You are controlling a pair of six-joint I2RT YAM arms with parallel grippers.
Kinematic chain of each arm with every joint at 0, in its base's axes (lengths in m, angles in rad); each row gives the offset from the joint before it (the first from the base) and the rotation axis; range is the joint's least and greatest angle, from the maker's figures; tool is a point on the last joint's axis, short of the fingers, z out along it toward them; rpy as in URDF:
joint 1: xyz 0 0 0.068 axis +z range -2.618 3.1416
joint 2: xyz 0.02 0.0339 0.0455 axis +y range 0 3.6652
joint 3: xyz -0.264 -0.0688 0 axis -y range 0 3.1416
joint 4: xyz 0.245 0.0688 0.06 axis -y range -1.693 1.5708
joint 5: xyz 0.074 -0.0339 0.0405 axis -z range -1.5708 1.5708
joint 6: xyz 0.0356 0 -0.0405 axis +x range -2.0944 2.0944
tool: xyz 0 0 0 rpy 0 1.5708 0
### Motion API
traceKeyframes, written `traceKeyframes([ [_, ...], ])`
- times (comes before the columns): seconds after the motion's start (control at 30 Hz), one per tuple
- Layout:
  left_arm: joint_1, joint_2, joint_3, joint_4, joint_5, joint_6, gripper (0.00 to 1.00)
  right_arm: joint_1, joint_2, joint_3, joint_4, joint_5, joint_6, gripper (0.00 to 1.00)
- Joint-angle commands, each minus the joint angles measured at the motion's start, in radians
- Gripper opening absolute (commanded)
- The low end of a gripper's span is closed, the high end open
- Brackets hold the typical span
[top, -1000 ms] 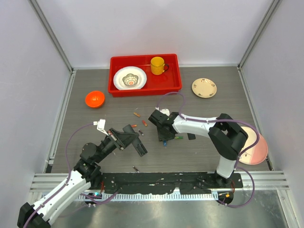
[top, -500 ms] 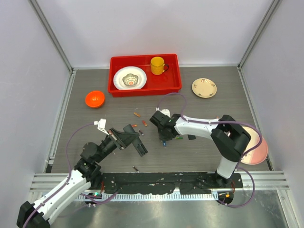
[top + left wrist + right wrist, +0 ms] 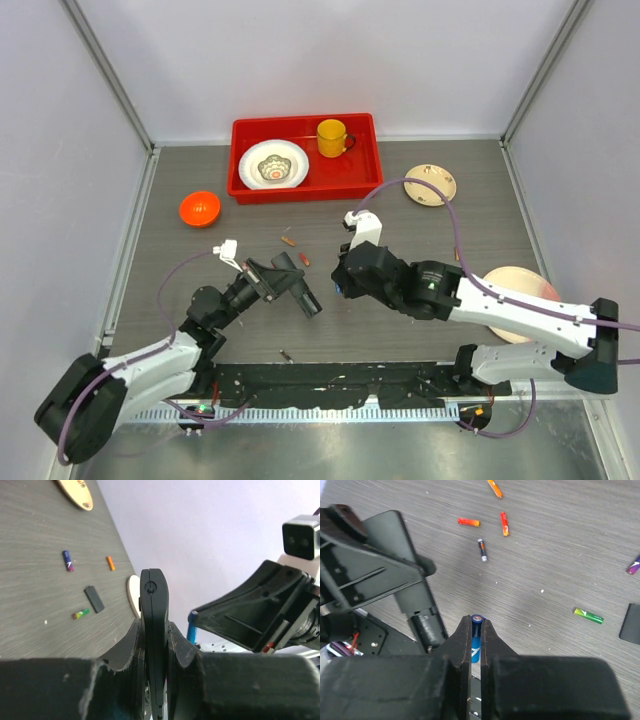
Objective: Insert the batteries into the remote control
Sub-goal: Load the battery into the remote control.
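So far: loading not begun, as far as can be seen.

Left arm: left gripper [image 3: 288, 282] has its jaws clamped on the remote control [image 3: 153, 610], holding it edge-on and lifted off the table [image 3: 180, 260], free end pointing toward the other arm. In the right wrist view the exposed end of the remote shows a recessed bay. It looks open, but it is too dark to tell whether any cell sits in it. Judgement: none seated yet.

Centre: right gripper [image 3: 477, 625] has its jaws nearly closed, pinching one blue battery [image 3: 476, 647] lengthwise, terminal end forward. The cell is near the remote's open end but apart from it, not yet lined up with the bay.

Loose on the table, left to right in the right wrist view:
- orange battery [image 3: 468, 522]
- dark grey battery [image 3: 482, 549]
- red battery [image 3: 504, 524]
- green battery [image 3: 588, 615]
- purple battery [image 3: 634, 565]

A black flat piece [image 3: 632, 623] lies just beside the green one. Judgement: the battery cover, already off.

Done: remote picked up and presented, cover apparently removed, first cell in hand.

Left to do: bring the blue cell to the bay, orient polarity, press it home, fetch and seat the further cell(s), refit the cover if required.
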Motion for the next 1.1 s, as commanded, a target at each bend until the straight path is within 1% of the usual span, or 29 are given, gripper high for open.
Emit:
traceKeyframes([
  [0.0, -0.001, 0.140, 0.060, 0.376, 0.004, -0.051, 0.00, 0.059, -0.039, 0.043, -0.021, 0.086, -0.010, 0.01],
  [0.03, -0.003, 0.169, 0.063, 0.413, 0.006, -0.056, 0.00, 0.070, -0.038, 0.060, -0.022, 0.077, -0.021, 0.01],
  [0.07, -0.001, 0.197, 0.066, 0.494, 0.015, -0.071, 0.00, 0.090, -0.035, 0.069, -0.025, 0.076, -0.024, 0.01],
  [0.1, -0.003, 0.264, 0.069, 0.537, 0.021, -0.079, 0.00, 0.104, -0.025, 0.078, -0.022, 0.074, -0.032, 0.01],
  [0.17, -0.001, 0.322, 0.086, 0.607, 0.037, -0.103, 0.00, 0.119, -0.004, 0.101, -0.024, 0.071, -0.056, 0.01],
  [0.2, -0.003, 0.345, 0.106, 0.605, 0.061, -0.096, 0.00, 0.136, 0.014, 0.109, -0.027, 0.088, -0.062, 0.01],
  [0.27, -0.012, 0.350, 0.118, 0.605, 0.061, -0.073, 0.00, 0.150, 0.024, 0.120, -0.022, 0.103, -0.087, 0.01],
  [0.4, -0.012, 0.317, 0.138, 0.605, 0.075, -0.022, 0.00, 0.172, 0.022, 0.115, 0.015, 0.163, -0.125, 0.01],
  [0.57, -0.012, 0.326, 0.161, 0.605, 0.110, -0.030, 0.00, 0.181, 0.013, 0.080, 0.087, 0.195, -0.159, 0.01],
  [0.77, -0.012, 0.324, 0.164, 0.605, 0.118, -0.039, 0.00, 0.202, 0.034, 0.063, 0.159, 0.234, -0.194, 0.01],
  [1.07, -0.012, 0.320, 0.167, 0.605, 0.119, -0.048, 0.00, 0.219, 0.074, 0.062, 0.165, 0.238, -0.214, 0.01],
])
